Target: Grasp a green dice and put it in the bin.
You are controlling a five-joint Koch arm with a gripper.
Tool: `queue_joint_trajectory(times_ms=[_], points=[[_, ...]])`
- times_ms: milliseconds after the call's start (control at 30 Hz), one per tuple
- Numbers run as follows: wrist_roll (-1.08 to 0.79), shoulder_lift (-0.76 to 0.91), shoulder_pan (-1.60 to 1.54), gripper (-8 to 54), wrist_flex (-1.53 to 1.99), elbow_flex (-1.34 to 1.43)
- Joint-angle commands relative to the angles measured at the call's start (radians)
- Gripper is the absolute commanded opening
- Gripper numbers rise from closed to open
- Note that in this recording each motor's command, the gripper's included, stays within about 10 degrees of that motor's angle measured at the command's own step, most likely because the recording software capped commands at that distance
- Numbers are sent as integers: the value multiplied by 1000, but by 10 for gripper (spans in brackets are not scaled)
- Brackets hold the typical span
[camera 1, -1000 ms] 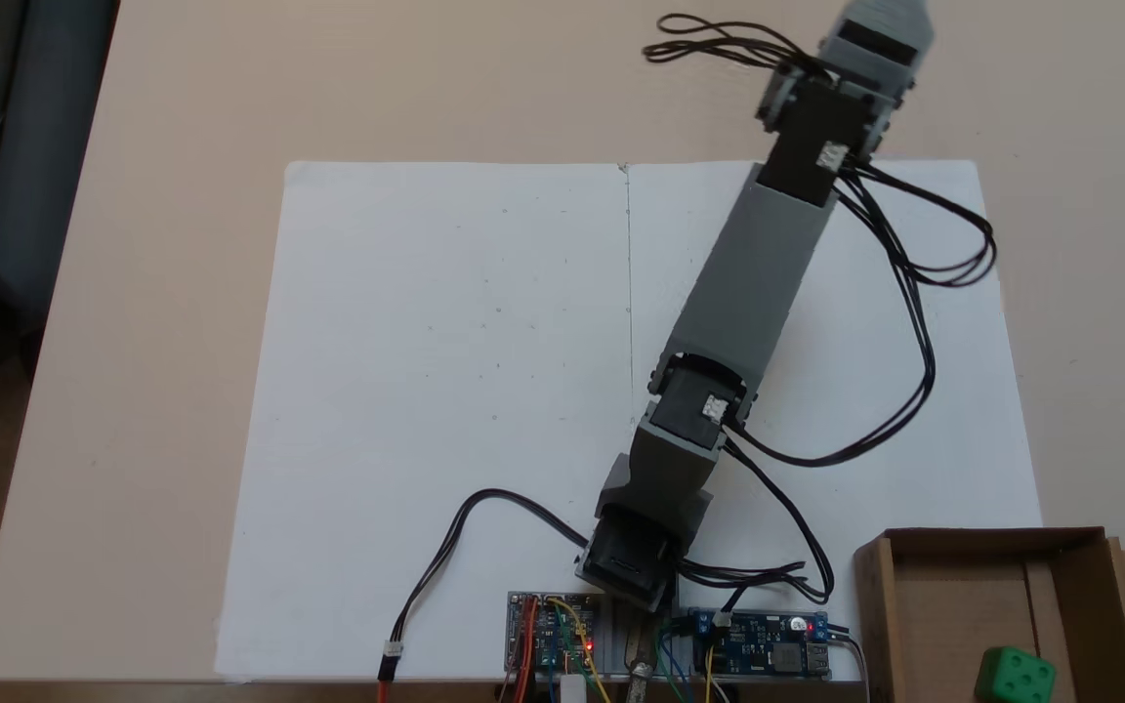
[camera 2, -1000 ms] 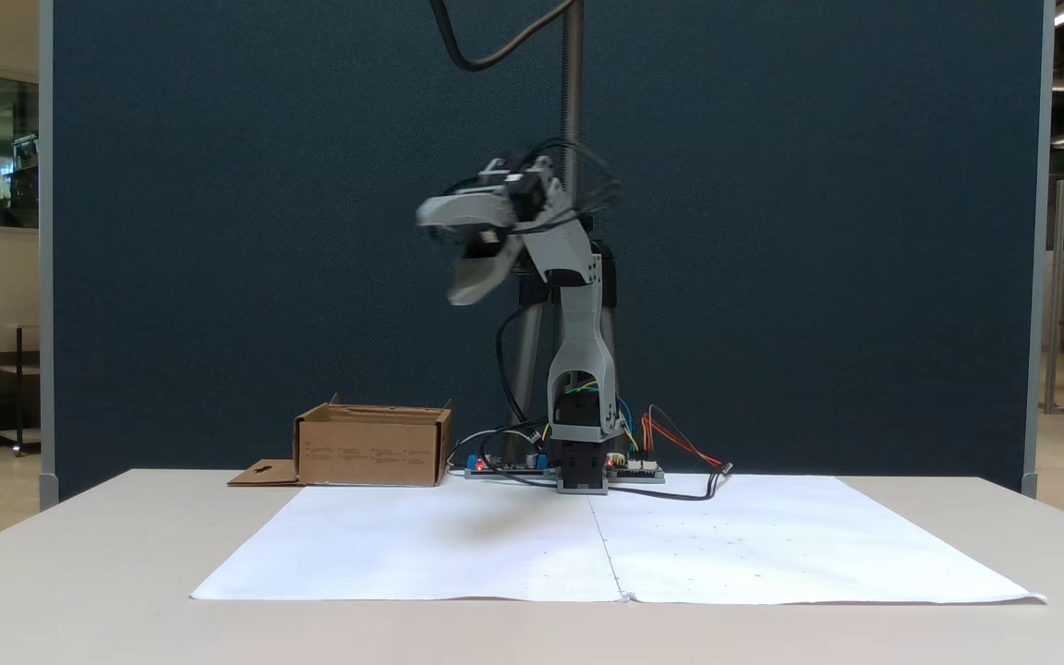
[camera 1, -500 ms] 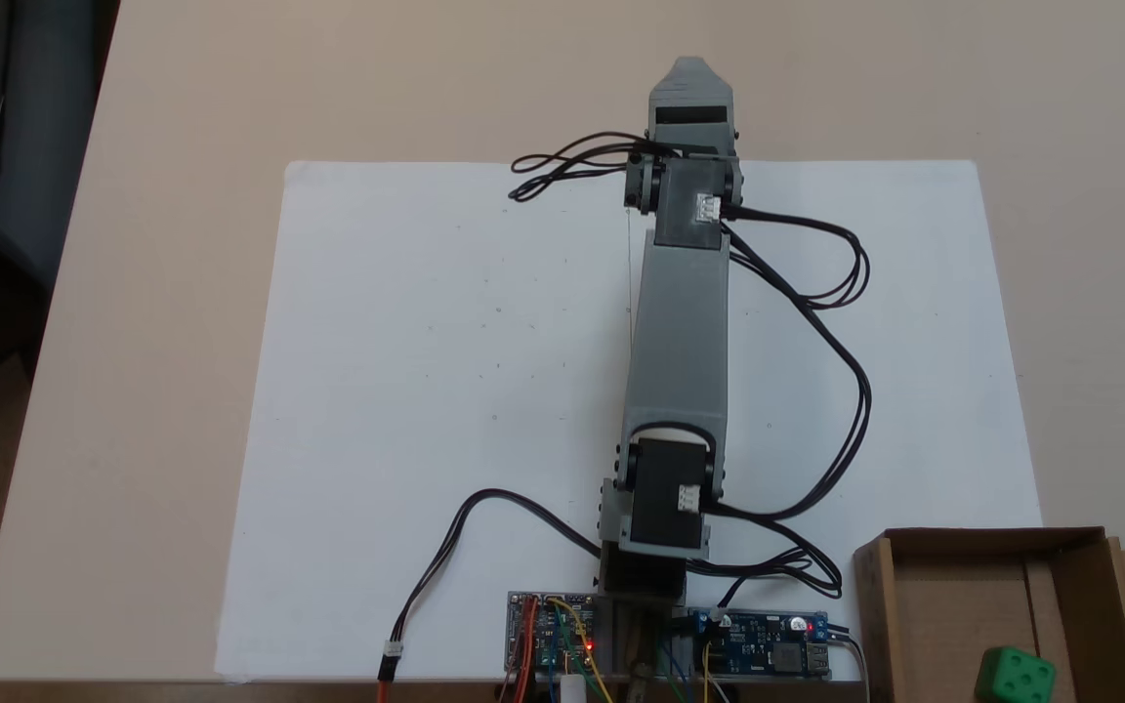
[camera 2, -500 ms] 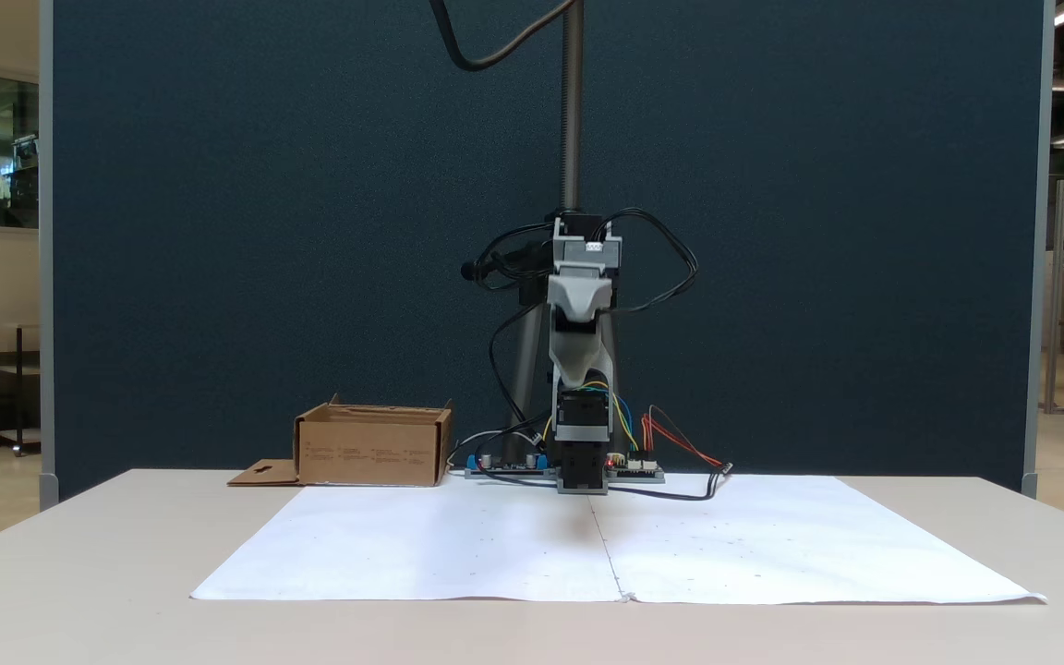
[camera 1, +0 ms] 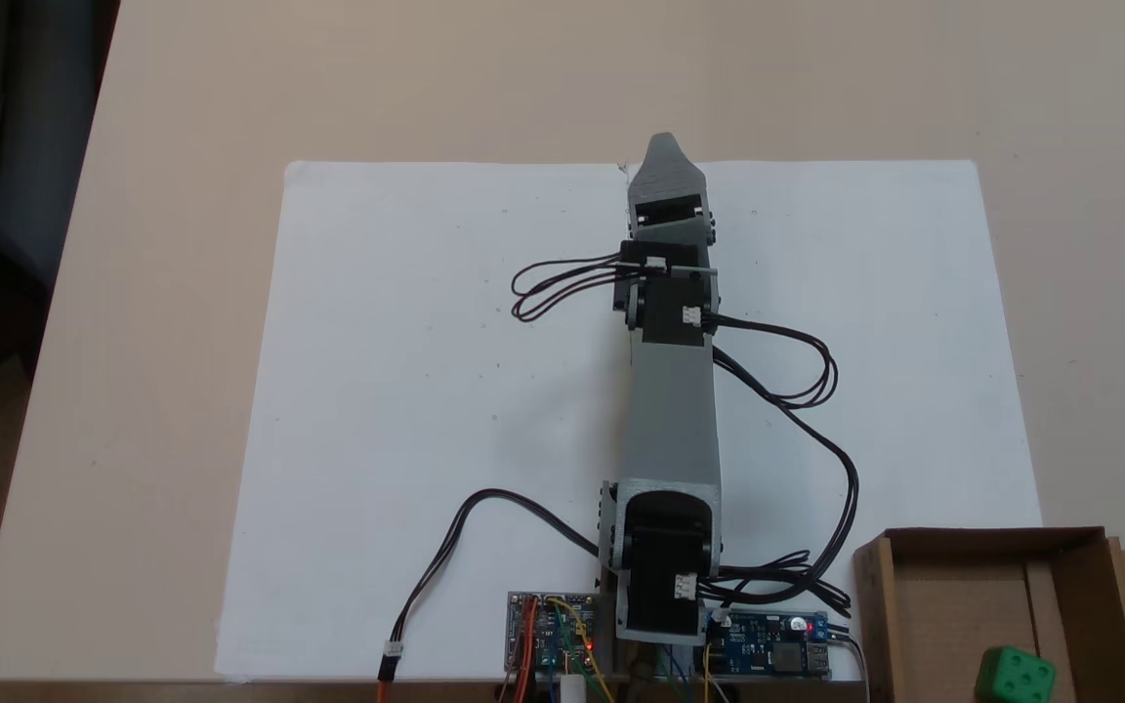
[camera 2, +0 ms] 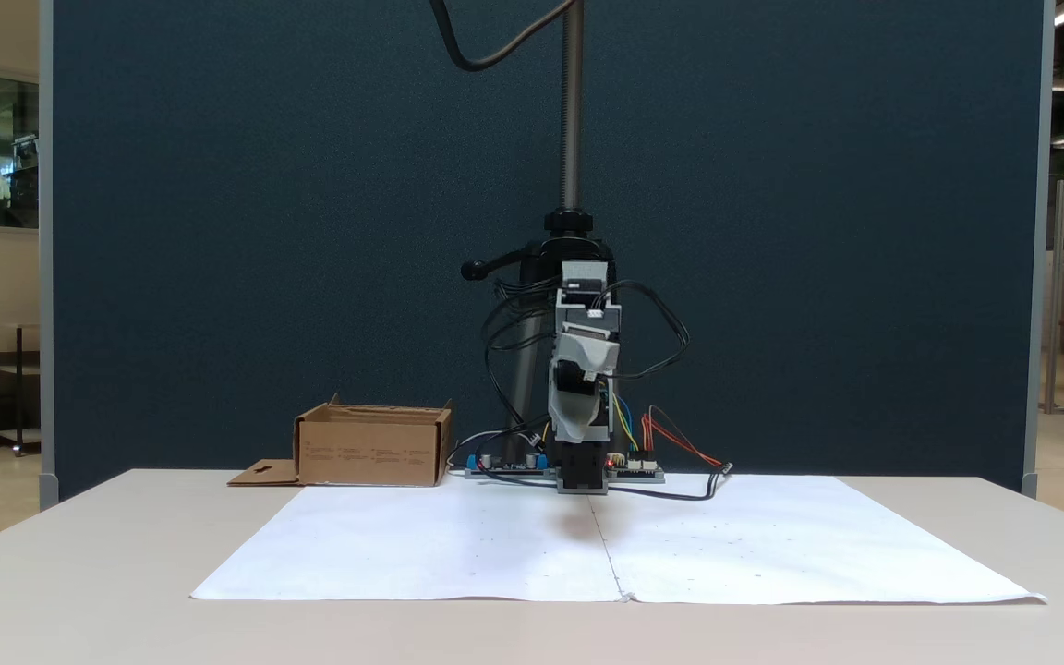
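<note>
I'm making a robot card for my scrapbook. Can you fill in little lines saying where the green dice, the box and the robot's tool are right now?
green dice: lying inside the bin, near its right wall in the top-down fixed view
bin: brown cardboard box at the table's corner, beside the circuit boards
tool: empty, above the white paper, pointing away from the base
tool open or shut: partly open
task: dice already in bin

Wide bare room is offered by the white paper sheet point(camera 1: 426, 371) on the counter point(camera 1: 182, 117), to either side of the arm point(camera 1: 670, 410). The near edge is blocked by the circuit boards point(camera 1: 768, 654) and looping black cables point(camera 1: 816, 391). The bin point(camera 1: 914, 586) stands at the sheet's corner, beside the boards, its top open from above
</note>
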Motion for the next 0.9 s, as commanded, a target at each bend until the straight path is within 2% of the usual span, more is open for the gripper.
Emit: queue_joint_trajectory(times_ms=[0, 167, 300, 567, 867], points=[[-77, 48, -8, 461, -164, 31], [-71, 81, -29, 451, -346, 239], [179, 110, -29, 476, -471, 402], [433, 169, -3, 483, -731, 592], [348, 222, 15, 505, -1011, 703]])
